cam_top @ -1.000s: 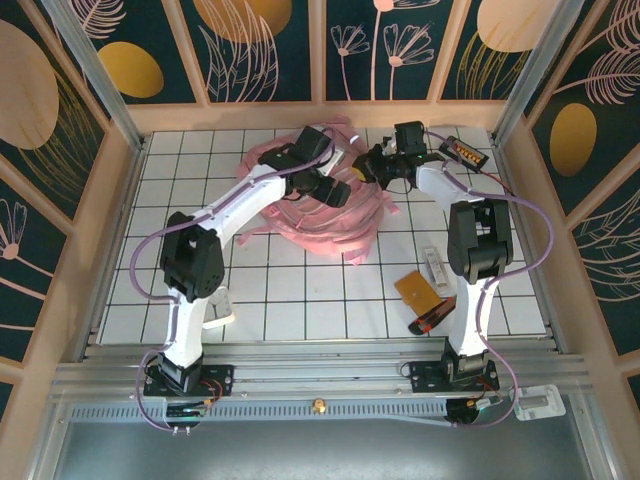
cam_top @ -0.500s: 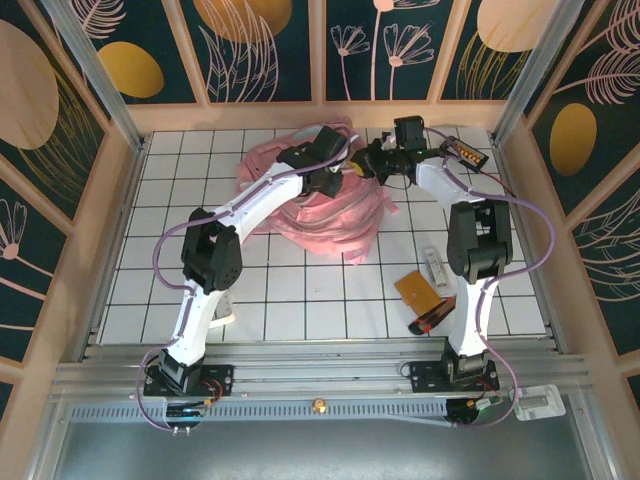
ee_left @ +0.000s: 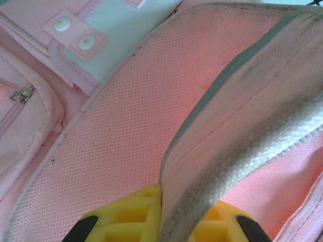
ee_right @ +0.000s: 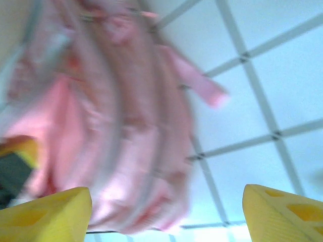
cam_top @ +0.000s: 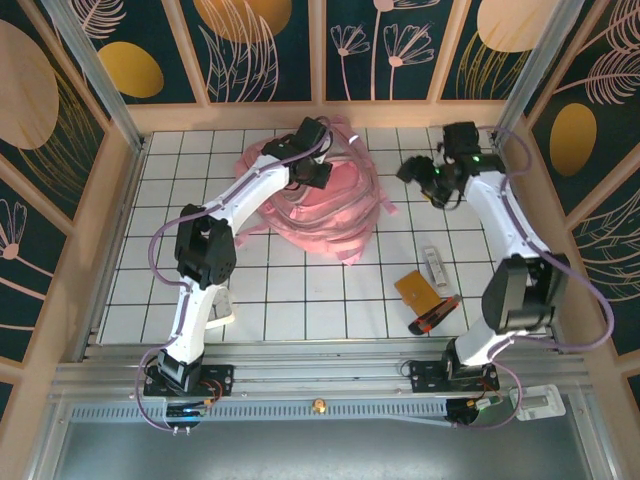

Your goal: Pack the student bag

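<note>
The student bag [cam_top: 325,205] lies slumped on the white gridded table [cam_top: 300,290]. The left gripper [cam_top: 312,172] sits at the bag's far top edge, its yellow fingers [ee_left: 121,219] pinched tight on a grey-edged pink band [ee_left: 227,116] of the bag. The right gripper [cam_top: 425,182] hangs just right of the bag, clear of it, with its jaws spread wide and nothing between them. An orange card [cam_top: 416,291] lies right of the bag, on the near side.

A pale, grey-edged band [ee_left: 237,126] of the student bag [ee_left: 116,131] is seen clamped between the yellow fingers [ee_left: 126,217] of the left gripper [ee_left: 174,222]. Pink mesh fabric [ee_left: 151,80] is spread beside the band, and a metal zipper pull [ee_left: 21,94] and two round snap studs [ee_left: 63,22] are seen beyond it.
</note>
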`<state>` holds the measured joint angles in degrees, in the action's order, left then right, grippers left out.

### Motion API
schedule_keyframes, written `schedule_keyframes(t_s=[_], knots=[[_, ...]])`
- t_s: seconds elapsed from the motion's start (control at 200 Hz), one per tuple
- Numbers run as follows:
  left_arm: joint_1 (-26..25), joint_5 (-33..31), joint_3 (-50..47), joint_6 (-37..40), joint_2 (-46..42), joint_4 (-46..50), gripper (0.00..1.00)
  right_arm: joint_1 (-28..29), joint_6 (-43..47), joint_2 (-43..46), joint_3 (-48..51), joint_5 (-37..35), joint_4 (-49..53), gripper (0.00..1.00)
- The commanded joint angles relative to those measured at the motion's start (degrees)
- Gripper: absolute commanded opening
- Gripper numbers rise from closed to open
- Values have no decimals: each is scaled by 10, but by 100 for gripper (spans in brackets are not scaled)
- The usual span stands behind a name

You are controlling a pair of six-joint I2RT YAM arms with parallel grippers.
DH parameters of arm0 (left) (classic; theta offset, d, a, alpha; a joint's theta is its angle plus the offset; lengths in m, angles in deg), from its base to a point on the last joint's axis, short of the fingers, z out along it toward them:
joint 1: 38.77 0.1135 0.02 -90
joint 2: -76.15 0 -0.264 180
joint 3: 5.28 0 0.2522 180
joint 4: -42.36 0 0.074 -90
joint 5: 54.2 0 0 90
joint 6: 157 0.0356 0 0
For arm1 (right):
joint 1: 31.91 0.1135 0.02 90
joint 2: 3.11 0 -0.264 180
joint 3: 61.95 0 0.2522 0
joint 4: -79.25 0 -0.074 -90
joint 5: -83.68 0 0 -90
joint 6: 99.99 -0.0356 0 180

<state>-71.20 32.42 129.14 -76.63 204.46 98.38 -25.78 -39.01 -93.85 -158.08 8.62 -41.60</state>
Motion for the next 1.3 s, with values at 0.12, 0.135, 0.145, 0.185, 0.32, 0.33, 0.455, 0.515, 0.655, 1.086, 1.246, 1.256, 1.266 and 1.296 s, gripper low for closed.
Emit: schedule_keyframes(t_s=[0.12,0.135,0.145,0.185,0.32,0.33,0.455,0.515,0.655,1.086,1.246,1.256,1.266,1.296], knots=[[16,25,-2,-20,-13,-10,0,-7,70,16,132,-155,153,79],[16,27,-3,-21,-13,-11,0,-6,71,15,136,-156,152,80],[17,28,-3,-21,-14,-11,0,-6,72,14,138,-156,151,80],[17,33,-5,-21,-14,-13,0,-5,78,8,147,-161,147,80],[20,44,-12,-23,-19,-16,0,2,104,-33,151,-196,130,80],[20,44,-13,-23,-19,-16,0,1,106,-36,151,-199,129,80],[21,55,-21,-26,-25,-20,0,1,127,-76,138,-210,106,80],[20,57,-25,-27,-26,-21,0,1,137,-99,132,-213,98,80],[20,61,-29,-30,-29,-22,0,1,156,-139,120,-213,75,80],[21,65,-18,-37,-20,-20,0,-25,167,-191,112,-171,29,57],[21,68,-16,-42,-17,-19,0,-38,168,-190,108,-162,20,50],[21,68,-16,-42,-17,-18,0,-39,167,-190,108,-161,20,50],[21,69,-16,-42,-17,-18,0,-40,168,-190,107,-162,19,49],[21,69,-15,-43,-16,-18,0,-43,168,-190,106,-162,17,48]])
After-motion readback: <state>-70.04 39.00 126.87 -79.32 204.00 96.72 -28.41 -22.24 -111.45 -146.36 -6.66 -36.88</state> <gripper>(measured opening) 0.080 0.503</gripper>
